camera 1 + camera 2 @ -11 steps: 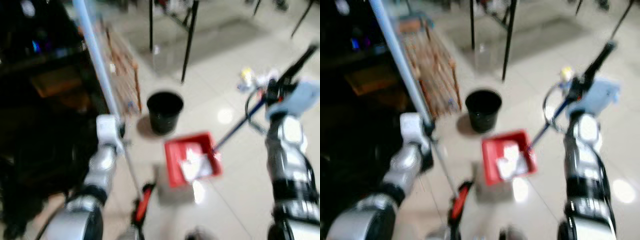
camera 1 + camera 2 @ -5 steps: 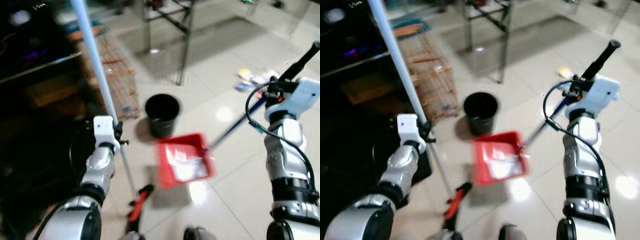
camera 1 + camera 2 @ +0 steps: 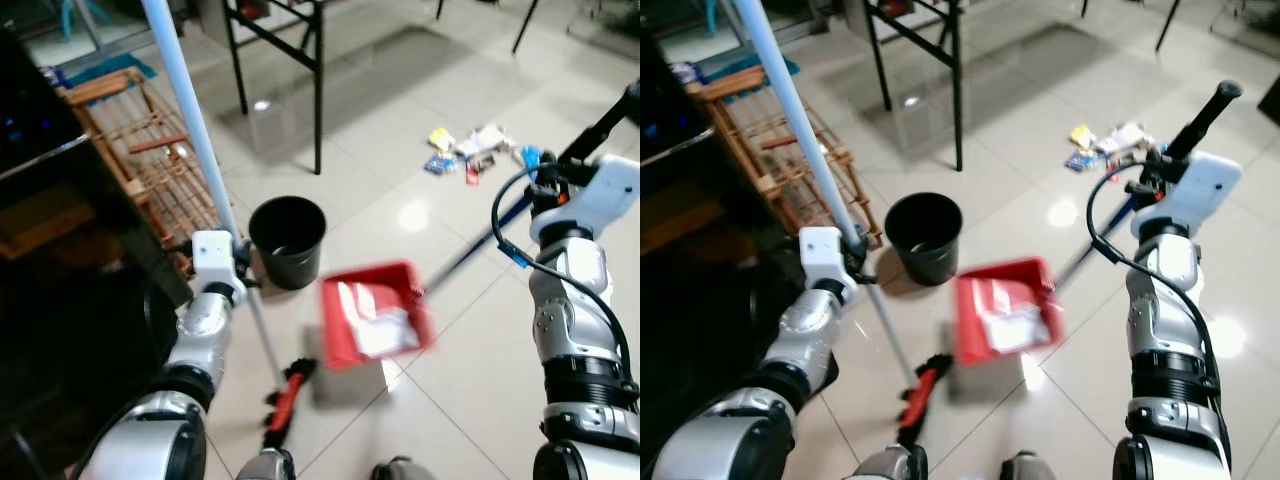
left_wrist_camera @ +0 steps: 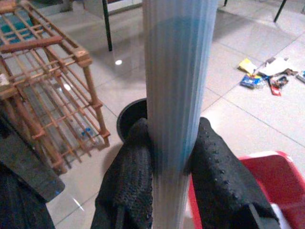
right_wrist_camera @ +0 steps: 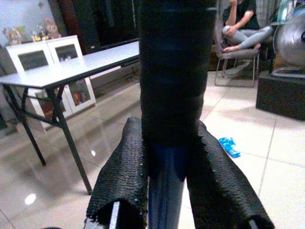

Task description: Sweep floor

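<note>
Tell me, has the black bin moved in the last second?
No. The black bin sits as before, just left of and nearer than the table leg; only the camera shifted.

Glossy tile floor (image 3: 380,170); wooden rack (image 3: 140,150); red plastic dustpan (image 3: 375,315).

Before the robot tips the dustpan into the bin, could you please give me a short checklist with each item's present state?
1. Left hand shut on the broom pole: ok.
2. Right hand shut on the dustpan handle: ok.
3. Red dustpan holds swept litter: ok.
4. Black bin upright, open, beside the dustpan: ok.
5. Dustpan over the bin mouth: not ok, it sits alongside.
6. Floor swept: not ok, wrappers remain.
</note>
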### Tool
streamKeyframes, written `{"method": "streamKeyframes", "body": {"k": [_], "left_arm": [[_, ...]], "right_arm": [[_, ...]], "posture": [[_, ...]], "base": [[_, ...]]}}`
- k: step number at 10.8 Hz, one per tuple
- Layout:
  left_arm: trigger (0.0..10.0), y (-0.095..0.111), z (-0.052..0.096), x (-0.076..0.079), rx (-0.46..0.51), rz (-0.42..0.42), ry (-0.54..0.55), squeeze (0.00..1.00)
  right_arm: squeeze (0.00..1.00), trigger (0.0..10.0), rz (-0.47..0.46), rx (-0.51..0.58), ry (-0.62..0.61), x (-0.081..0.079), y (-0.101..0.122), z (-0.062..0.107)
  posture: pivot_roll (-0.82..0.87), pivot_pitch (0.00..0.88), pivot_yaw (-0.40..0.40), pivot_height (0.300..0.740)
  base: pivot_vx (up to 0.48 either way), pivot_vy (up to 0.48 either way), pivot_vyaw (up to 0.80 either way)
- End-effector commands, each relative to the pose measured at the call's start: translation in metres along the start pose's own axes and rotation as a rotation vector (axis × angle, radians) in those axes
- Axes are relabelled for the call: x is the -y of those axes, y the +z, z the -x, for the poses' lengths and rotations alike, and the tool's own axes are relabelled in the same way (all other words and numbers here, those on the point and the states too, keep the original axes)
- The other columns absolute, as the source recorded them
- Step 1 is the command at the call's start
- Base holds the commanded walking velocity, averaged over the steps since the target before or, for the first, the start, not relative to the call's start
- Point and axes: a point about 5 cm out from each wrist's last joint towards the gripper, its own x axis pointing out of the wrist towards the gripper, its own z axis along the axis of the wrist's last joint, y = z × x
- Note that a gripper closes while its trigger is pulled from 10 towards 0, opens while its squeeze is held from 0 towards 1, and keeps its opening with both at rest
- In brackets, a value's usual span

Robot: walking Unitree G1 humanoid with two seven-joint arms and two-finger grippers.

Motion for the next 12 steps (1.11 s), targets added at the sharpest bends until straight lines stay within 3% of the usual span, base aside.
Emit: {"method": "streamKeyframes", "body": {"k": [1, 4, 7, 8, 12], "left_arm": [[10.0, -0.001, 0.0, 0.007, -0.001, -0.002, -0.023, 0.0], [10.0, -0.001, 0.0, 0.007, -0.003, -0.002, -0.021, 0.0], [10.0, -0.001, 0.0, 0.006, -0.005, 0.002, -0.015, 0.0], [10.0, -0.001, 0.0, 0.006, -0.003, 0.002, -0.013, 0.0], [10.0, -0.001, 0.0, 0.005, -0.003, -0.001, -0.015, 0.0]], "right_arm": [[0.0, 10.0, 0.007, 0.069, -0.007, 0.003, 0.016, -0.003], [0.0, 10.0, 0.018, 0.154, 0.028, -0.005, 0.048, -0.021], [0.0, 10.0, 0.056, 0.152, 0.07, -0.015, 0.05, -0.025], [0.0, 10.0, 0.044, 0.158, 0.056, -0.014, 0.049, -0.024], [0.0, 10.0, 0.025, 0.144, 0.039, -0.01, 0.047, -0.023]], "posture": [[-0.04, 0.199, 0.042, 0.74], [-0.04, 0.198, 0.041, 0.74], [-0.03, 0.195, 0.037, 0.74], [-0.03, 0.195, 0.038, 0.74], [-0.03, 0.195, 0.039, 0.74]], "base": [[0.3, 0.0, 0.0], [0.296, 0.0, 0.0], [0.382, 0.0, 0.26], [0.382, 0.0, 0.79], [0.379, 0.0, 0.0]]}}
